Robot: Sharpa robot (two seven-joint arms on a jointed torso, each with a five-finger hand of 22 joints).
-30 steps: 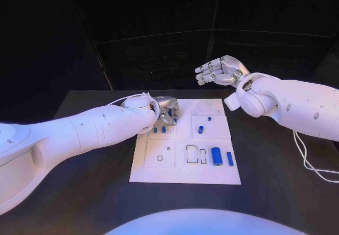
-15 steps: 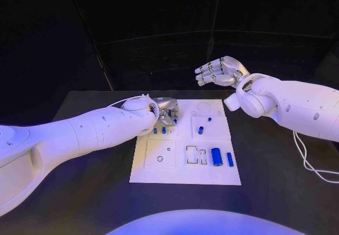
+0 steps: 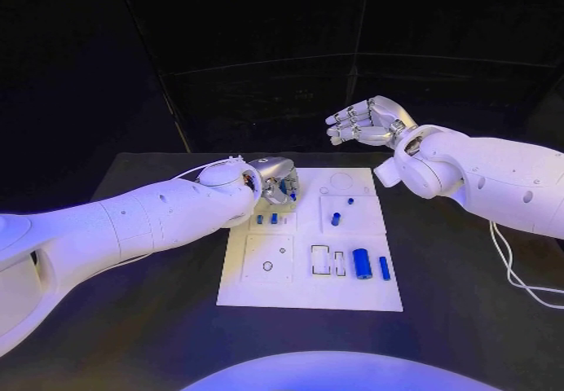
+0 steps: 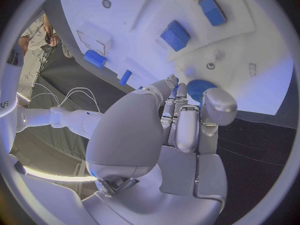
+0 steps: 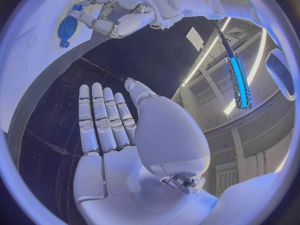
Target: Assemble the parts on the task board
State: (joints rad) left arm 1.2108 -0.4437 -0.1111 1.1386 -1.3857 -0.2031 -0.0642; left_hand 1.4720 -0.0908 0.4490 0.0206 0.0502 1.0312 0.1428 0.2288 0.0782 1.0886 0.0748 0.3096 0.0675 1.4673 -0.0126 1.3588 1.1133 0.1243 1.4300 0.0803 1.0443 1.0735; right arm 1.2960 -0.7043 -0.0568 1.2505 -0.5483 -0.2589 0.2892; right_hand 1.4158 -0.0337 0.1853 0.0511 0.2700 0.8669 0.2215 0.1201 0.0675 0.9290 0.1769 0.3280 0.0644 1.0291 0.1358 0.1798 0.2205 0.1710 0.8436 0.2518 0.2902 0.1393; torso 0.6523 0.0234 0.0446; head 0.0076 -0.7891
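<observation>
The left hand [image 3: 274,181] reaches down over the far left corner of the task board [image 3: 308,293], fingertips [image 4: 178,91] closed on a small blue part (whether it is lifted, I cannot tell). Blue parts [image 3: 361,261] lie near the board's right side. The right hand [image 3: 367,120] hovers high beyond the board, fingers straight, holding nothing.

A black table [image 3: 141,342] is standing before a dark curtained backdrop [image 3: 235,81]. Above the table, long ceiling light strips [image 5: 239,80] are glowing, and a white cable [image 3: 517,281] is trailing across the table's edge.
</observation>
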